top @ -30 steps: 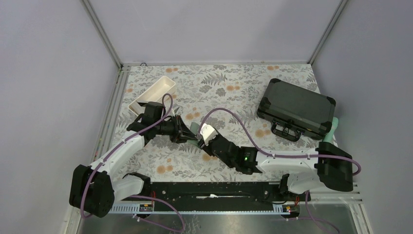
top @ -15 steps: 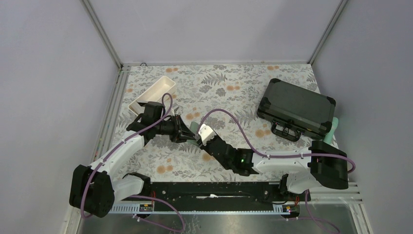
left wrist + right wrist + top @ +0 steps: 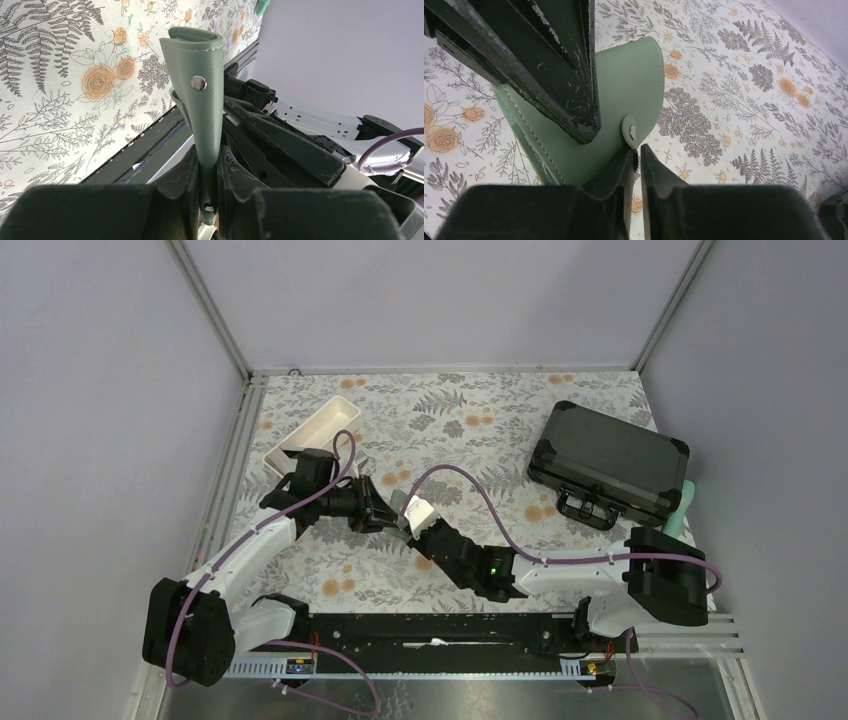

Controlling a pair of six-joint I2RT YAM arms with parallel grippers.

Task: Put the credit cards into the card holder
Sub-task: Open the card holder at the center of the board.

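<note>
The sage-green card holder (image 3: pixel 200 75) is held up off the floral table, its lower end pinched in my left gripper (image 3: pixel 207 155), which is shut on it. From the right wrist view the card holder (image 3: pixel 629 85) shows its flap and snap tab, with the left gripper's dark fingers (image 3: pixel 559 65) across it. My right gripper (image 3: pixel 638 150) has its jaws nearly together, the tip of the snap tab at their mouth. From above, both grippers meet at the card holder (image 3: pixel 400 502) mid-table. The credit cards are out of view.
A large black hard case (image 3: pixel 608 462) lies at the right rear. At the left rear stands a white oblong tray (image 3: pixel 315 430). A teal object (image 3: pixel 682 505) sits by the right wall. The arms' base rail (image 3: pixel 430 635) runs along the near edge.
My right arm has moved only slightly at the card holder, and its jaws have narrowed onto the snap tab. The left arm and the card holder have stayed put.
</note>
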